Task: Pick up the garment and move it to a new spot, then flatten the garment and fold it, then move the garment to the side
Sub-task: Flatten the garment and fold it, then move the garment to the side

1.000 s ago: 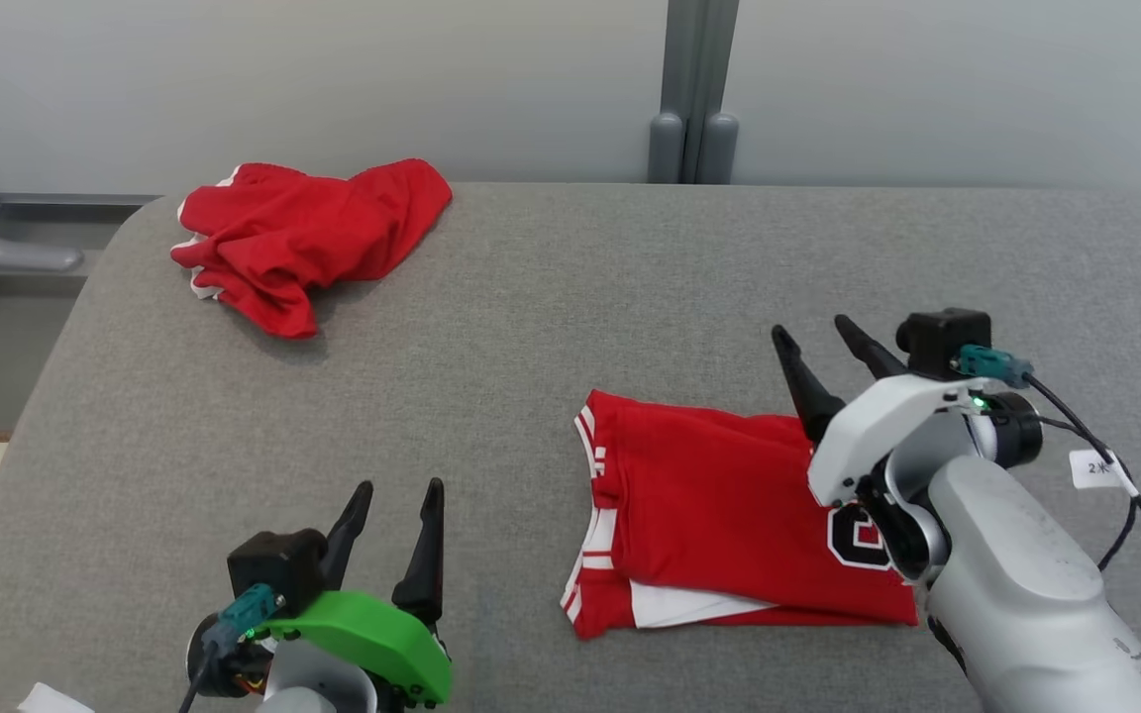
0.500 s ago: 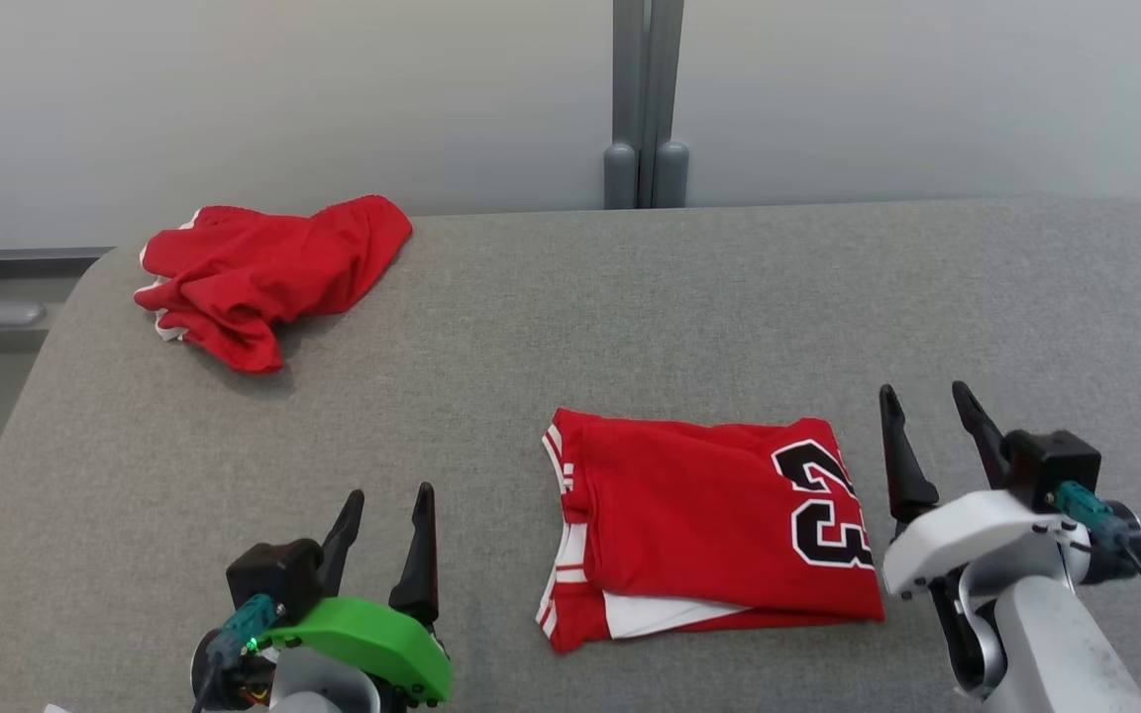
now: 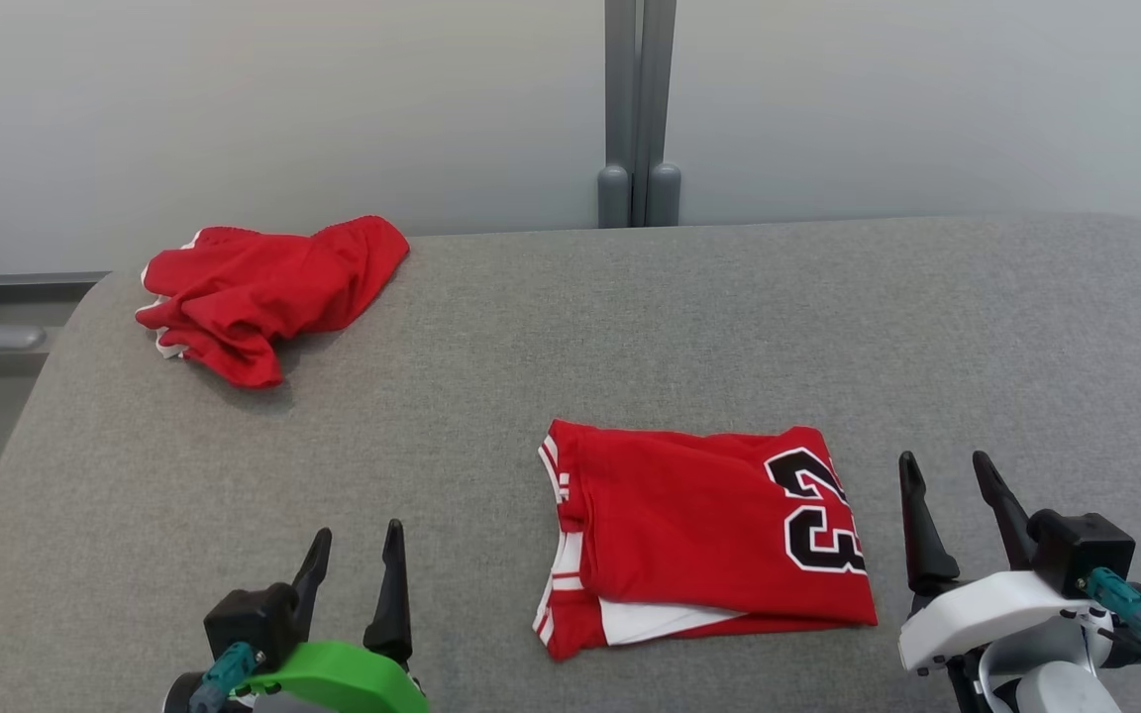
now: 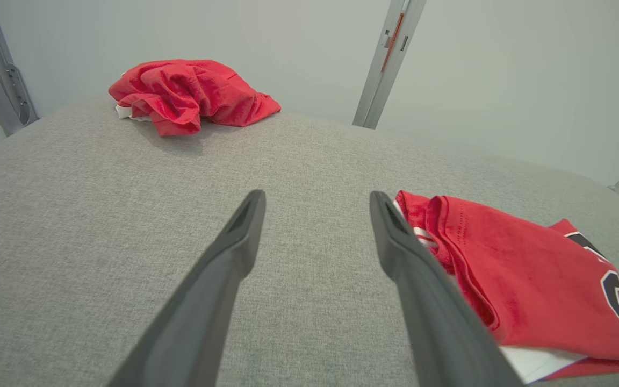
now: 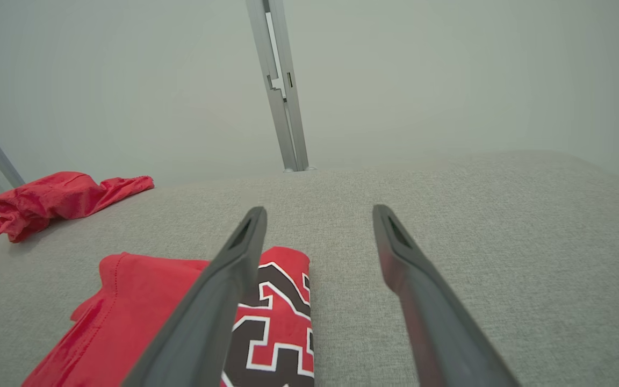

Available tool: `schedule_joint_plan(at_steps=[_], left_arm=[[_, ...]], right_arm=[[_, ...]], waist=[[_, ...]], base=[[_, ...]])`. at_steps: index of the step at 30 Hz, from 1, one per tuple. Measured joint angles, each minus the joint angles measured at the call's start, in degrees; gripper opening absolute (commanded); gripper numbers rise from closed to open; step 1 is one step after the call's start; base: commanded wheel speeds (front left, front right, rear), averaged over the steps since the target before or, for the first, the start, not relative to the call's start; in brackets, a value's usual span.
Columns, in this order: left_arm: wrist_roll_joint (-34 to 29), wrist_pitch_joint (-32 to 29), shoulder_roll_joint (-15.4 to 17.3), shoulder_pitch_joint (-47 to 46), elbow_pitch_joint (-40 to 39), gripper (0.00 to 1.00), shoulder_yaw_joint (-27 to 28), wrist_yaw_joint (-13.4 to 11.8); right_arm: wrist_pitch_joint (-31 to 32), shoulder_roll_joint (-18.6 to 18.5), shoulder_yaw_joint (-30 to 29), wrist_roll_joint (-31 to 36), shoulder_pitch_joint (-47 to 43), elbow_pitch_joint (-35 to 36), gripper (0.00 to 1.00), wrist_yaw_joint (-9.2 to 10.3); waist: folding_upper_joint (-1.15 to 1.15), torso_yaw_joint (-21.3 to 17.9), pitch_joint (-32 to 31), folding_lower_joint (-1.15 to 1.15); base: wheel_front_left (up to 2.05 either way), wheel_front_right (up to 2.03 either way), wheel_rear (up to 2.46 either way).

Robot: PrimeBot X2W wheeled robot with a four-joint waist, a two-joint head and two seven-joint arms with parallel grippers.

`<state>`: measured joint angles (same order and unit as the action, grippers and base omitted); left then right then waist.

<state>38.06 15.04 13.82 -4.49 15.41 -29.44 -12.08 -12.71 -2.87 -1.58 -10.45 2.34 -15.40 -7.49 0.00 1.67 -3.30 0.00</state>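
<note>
Garment (image 3: 699, 535) on table (image 3: 630, 327) (red, folded)

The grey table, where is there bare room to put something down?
The whole far right of the table, beyond the folded jersey, is bare. So is the middle strip between the jersey and the crumpled red garment, and the near left ahead of the left fingers. It is tight between the jersey and the right fingers.

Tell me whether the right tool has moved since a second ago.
Yes. The right tool pulled back off the folded jersey, now beside its right edge.
</note>
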Motion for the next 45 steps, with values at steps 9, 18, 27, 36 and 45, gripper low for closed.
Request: schedule_joint_plan(at_steps=[9, 18, 27, 36, 45], left_arm=[[-1.51, 0.0, -0.89, 0.4, 0.6, 1.0, 1.78, 1.01], [-2.41, 0.0, -1.54, 0.43, 1.03, 1.0, 2.98, 1.57], [-2.86, 0.01, -1.79, 0.46, 1.4, 1.0, 3.33, 2.19], [-3.03, 0.01, -1.32, 0.32, 1.22, 1.0, 3.85, 2.23], [-3.35, 0.01, -0.8, -0.25, 0.8, 1.0, 4.1, 2.21]], right_arm=[[0.07, 0.01, 0.18, 0.51, -0.6, -0.02, 1.0, 0.0], [0.6, 0.03, -0.32, 1.11, -0.6, -0.19, 1.0, 0.0], [6.21, 0.05, -2.8, 6.58, 3.25, 0.25, 1.0, 0.0], [20.18, -0.86, -4.43, 10.35, 7.73, 2.44, 1.0, 0.0], [29.42, -4.86, -2.42, 4.67, 7.72, -3.43, 1.0, -0.01]], waist=[[0.0, 0.07, 0.16, 0.0], [0.0, 0.18, 0.49, 0.0], [0.0, 0.82, 1.16, 0.0], [0.0, 3.23, 2.29, 0.0], [0.0, 6.76, 4.66, 0.0]], base=[[0.0, 0.0, 0.0], [0.0, 0.0, 0.0], [0.0, 0.0, 0.0], [0.0, 0.0, 0.0], [0.0, 0.0, 0.0]])
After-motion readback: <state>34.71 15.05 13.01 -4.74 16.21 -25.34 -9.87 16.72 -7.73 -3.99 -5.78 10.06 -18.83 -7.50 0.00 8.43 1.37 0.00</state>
